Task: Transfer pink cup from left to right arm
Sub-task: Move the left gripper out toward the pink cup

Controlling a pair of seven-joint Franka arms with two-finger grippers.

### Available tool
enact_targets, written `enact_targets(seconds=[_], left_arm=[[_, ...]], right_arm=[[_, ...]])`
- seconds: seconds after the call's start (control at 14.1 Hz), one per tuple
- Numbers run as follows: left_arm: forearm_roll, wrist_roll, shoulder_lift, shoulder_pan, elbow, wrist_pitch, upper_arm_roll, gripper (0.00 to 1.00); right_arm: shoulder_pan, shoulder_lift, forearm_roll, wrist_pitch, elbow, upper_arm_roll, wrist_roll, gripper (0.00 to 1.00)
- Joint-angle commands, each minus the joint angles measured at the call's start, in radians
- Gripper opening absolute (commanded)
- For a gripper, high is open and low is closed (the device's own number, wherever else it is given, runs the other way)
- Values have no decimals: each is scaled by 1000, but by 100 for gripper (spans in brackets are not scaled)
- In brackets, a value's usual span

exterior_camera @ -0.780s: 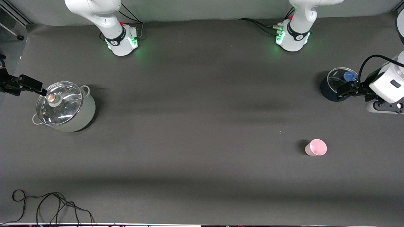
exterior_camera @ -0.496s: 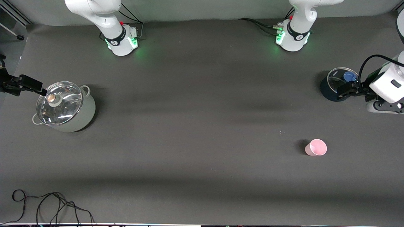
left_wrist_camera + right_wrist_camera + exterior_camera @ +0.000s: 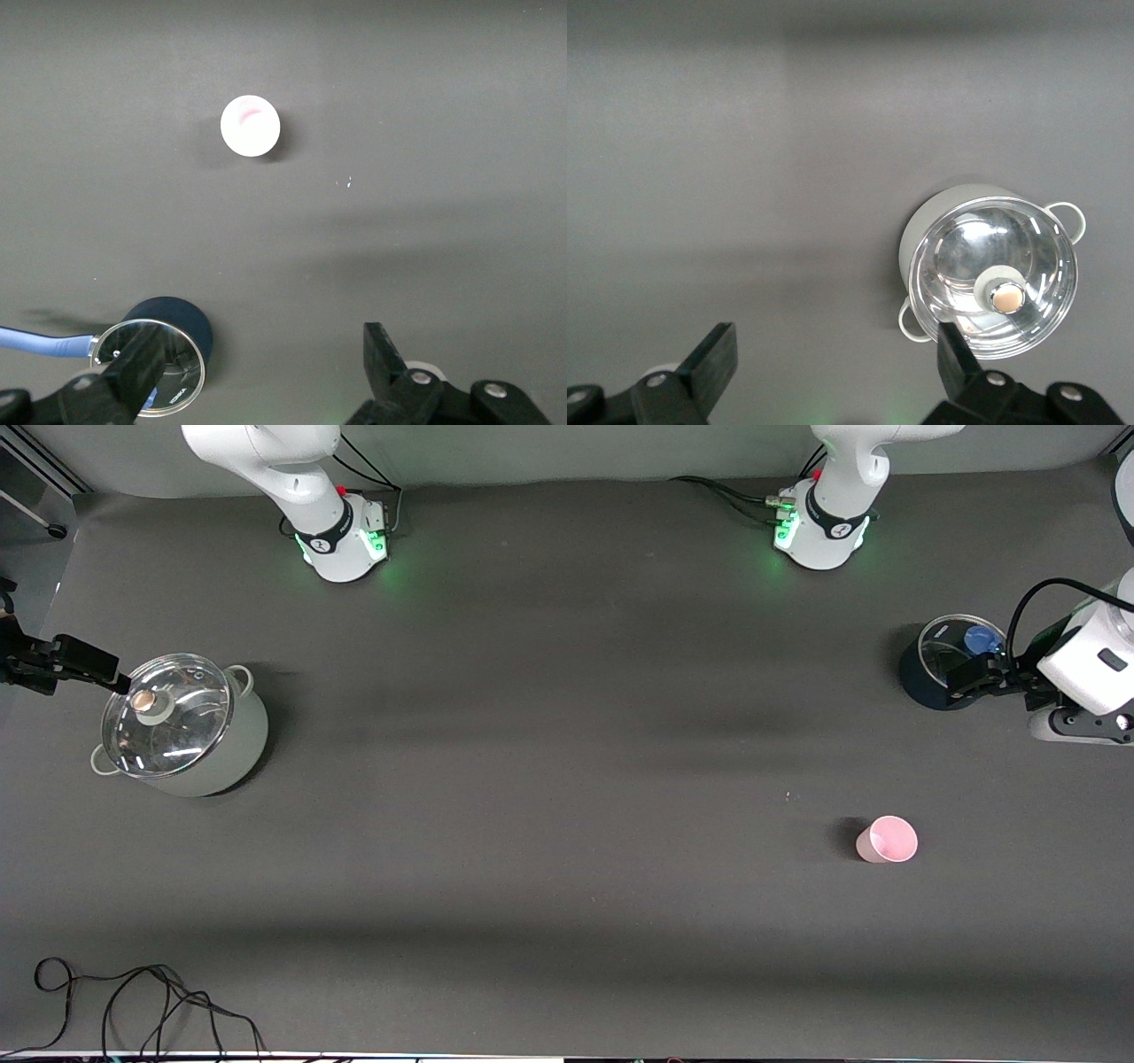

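Note:
The pink cup (image 3: 886, 840) stands upright on the dark table toward the left arm's end, nearer to the front camera than the dark pot (image 3: 920, 682). It also shows in the left wrist view (image 3: 250, 126), apart from the fingers. My left gripper (image 3: 966, 677) is open and empty, up over the dark pot's edge; it also shows in its own wrist view (image 3: 257, 363). My right gripper (image 3: 102, 671) is open and empty, up beside the grey lidded pot (image 3: 190, 731) at the right arm's end, as its wrist view (image 3: 833, 354) shows.
The grey pot (image 3: 992, 283) carries a glass lid with a knob. The dark pot (image 3: 173, 323) has a glass lid and a blue handle (image 3: 44, 341). A black cable (image 3: 133, 1001) lies near the table's front edge. Both arm bases stand along the back edge.

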Motion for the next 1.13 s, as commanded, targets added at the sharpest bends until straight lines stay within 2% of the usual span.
enact_targets(seconds=[0.0, 0.28, 0.43, 0.78, 1.06], left_arm=[[14, 6, 13, -2, 29, 8, 8, 100], [-15, 277, 124, 72, 176, 9, 7, 100], [-68, 374, 153, 126, 195, 12, 7, 100], [-336, 815, 274, 308, 229, 12, 7, 100], [-519, 1136, 381, 397, 229, 64, 7, 100]], right_arm=[[2, 14, 18, -19, 32, -2, -7, 100], [2, 14, 18, -19, 31, -2, -7, 100], [2, 15, 18, -19, 31, -2, -7, 100], [2, 14, 18, -21, 29, -1, -7, 100], [4, 14, 18, -21, 29, -1, -6, 100]])
